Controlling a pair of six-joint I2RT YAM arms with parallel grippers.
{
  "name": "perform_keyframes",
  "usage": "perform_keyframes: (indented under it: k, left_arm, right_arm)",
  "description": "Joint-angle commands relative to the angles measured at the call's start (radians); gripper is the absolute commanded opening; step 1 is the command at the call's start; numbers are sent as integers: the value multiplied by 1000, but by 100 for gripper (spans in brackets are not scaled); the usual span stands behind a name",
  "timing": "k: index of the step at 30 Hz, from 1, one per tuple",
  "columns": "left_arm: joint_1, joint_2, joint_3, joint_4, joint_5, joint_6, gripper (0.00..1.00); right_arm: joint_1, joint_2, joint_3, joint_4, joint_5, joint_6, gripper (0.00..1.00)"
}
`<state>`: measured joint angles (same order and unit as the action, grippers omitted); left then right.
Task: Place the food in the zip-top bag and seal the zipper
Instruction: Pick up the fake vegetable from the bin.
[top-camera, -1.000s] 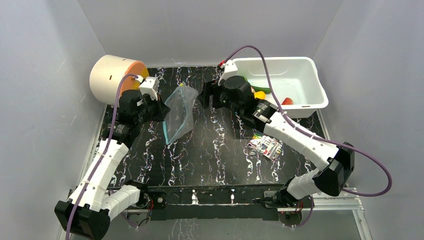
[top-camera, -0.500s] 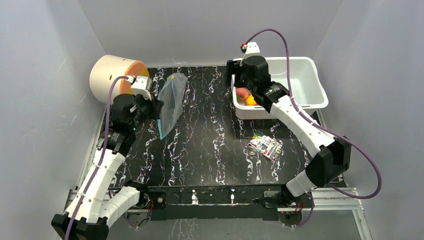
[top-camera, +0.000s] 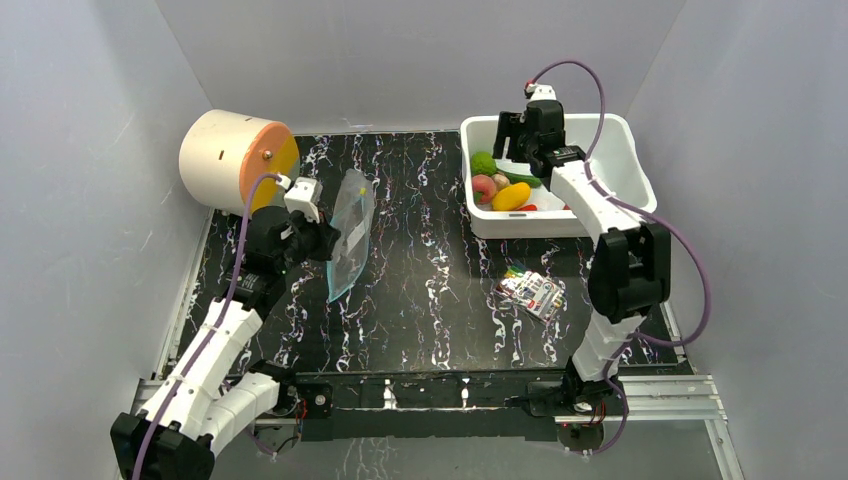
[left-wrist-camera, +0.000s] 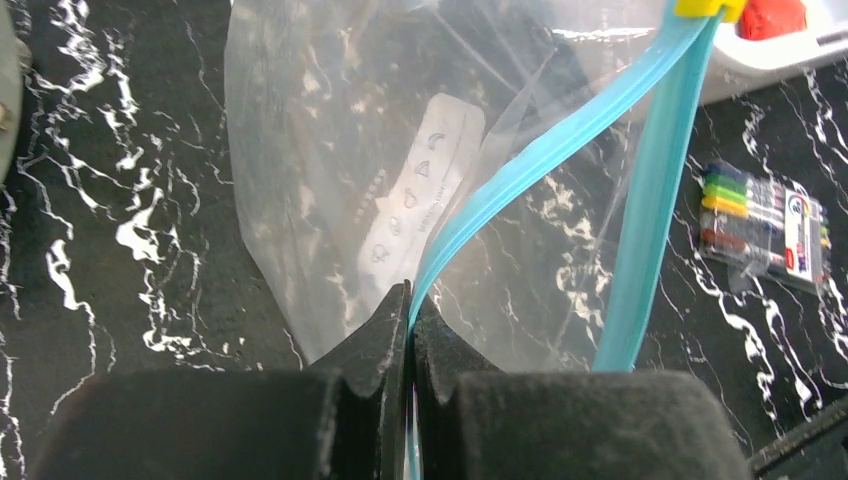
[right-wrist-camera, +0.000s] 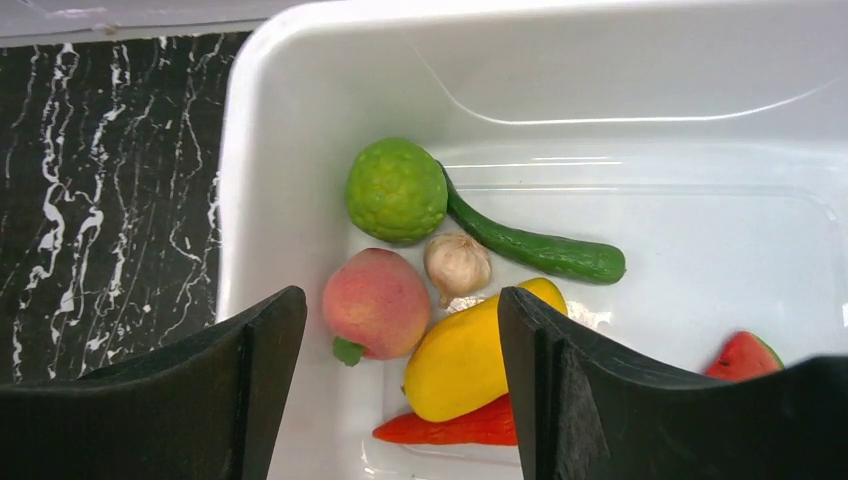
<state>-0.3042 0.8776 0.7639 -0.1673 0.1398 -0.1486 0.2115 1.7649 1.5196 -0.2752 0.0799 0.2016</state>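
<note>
– Over the white bin (top-camera: 630, 150), the right wrist view counts seven pieces of food: lime (right-wrist-camera: 397, 190), cucumber (right-wrist-camera: 530, 245), garlic (right-wrist-camera: 457, 263), peach (right-wrist-camera: 376, 303), mango (right-wrist-camera: 470, 350), chilli (right-wrist-camera: 450, 428), watermelon slice (right-wrist-camera: 745, 355). From above, the arm hides some.
– And the right pincer (right-wrist-camera: 398, 310)?
– Released, spread above them; it cuts off the watermelon.
– Where's the zip-top bag (top-camera: 348, 235)?
– Left of centre, held up by the left pincer (left-wrist-camera: 410, 312), clenched on one side of the zipper (left-wrist-camera: 560, 140). The left wrist view shows the two strips parted. Whether the bag touches the table (top-camera: 420, 300), I cannot tell. One printed packet (top-camera: 530, 292) lies near the bin.
</note>
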Motion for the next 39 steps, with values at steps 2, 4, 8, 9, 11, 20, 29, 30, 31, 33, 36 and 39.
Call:
perform_keyframes:
  k: [2, 4, 8, 9, 11, 20, 29, 30, 31, 33, 36, 39]
  left_arm:
    - [-19, -11, 10, -37, 55, -8, 0]
    - [-19, -13, -1, -26, 67, -11, 0]
    - [-21, -2, 2, -26, 80, -1, 0]
    - [-21, -2, 1, -28, 80, 0, 0]
    - [-24, -8, -8, -20, 85, 3, 0]
    - [-35, -11, -8, -24, 72, 15, 0]
    - [-39, -5, -5, -29, 57, 22, 0]
    - [-39, -5, -4, -29, 55, 22, 0]
    - [-38, -4, -4, -30, 54, 22, 0]
    - [-38, -2, -4, -30, 52, 24, 0]
    - [-38, -2, -6, -31, 49, 24, 0]
    - [-39, 2, -4, -34, 47, 24, 0]
  right_arm:
    - [-58, 119, 77, 103, -162, 9, 67]
    - [-59, 143, 70, 140, -179, 6, 67]
    - [-60, 214, 100, 185, -202, 21, 68]
    - [-60, 233, 116, 188, -213, 24, 69]
    - [-61, 267, 140, 197, -222, 40, 70]
    - [-61, 396, 211, 258, -241, 140, 73]
    - [-60, 499, 262, 243, -261, 122, 73]
    - [-60, 501, 257, 250, -266, 122, 72]
    - [-60, 501, 251, 256, -267, 123, 71]
    - [-60, 501, 246, 259, -264, 122, 66]
    - [-60, 493, 240, 258, -260, 114, 54]
    - [-60, 474, 219, 263, -255, 105, 46]
